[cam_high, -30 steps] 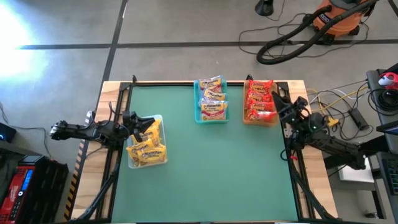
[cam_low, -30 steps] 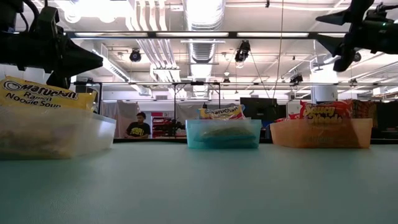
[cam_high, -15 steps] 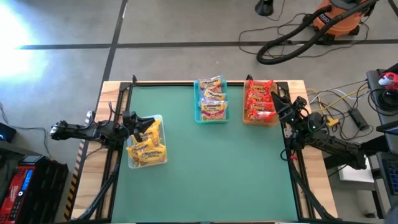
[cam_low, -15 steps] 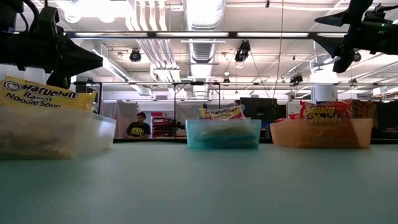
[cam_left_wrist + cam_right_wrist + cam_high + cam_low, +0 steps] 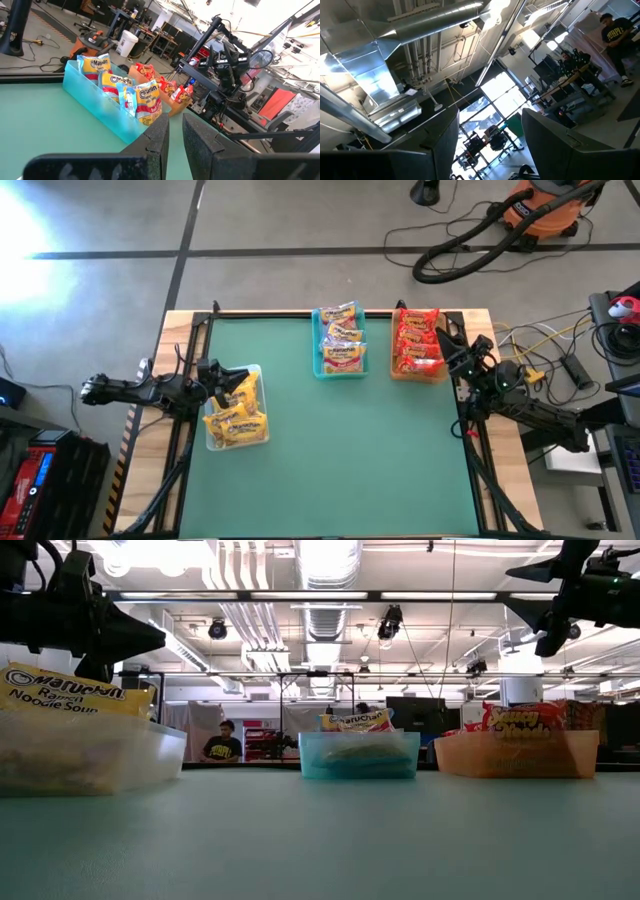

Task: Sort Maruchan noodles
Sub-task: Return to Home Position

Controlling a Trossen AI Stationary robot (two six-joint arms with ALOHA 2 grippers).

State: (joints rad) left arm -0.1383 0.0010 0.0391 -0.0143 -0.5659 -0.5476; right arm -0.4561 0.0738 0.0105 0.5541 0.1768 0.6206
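The Maruchan noodles lie sorted in three trays on the green table. Yellow packets (image 5: 238, 420) fill a clear tray (image 5: 262, 405) at the left. Orange-yellow packets (image 5: 340, 340) fill a teal tray (image 5: 320, 370) at the far middle, and red packets (image 5: 416, 345) fill a tan tray (image 5: 395, 370) to its right. My left gripper (image 5: 220, 372) hovers shut and empty over the clear tray's far left corner, seen also in the low view (image 5: 150, 638). My right gripper (image 5: 447, 340) hangs open and empty beside the tan tray's right side, tipped upward (image 5: 515, 588).
The green mat's middle and near half (image 5: 340, 460) hold nothing. Black frame rails (image 5: 470, 470) run along both table sides. Beyond the table are cables and an orange vacuum (image 5: 545, 210) on the floor. A person (image 5: 221, 743) sits far off in the room behind.
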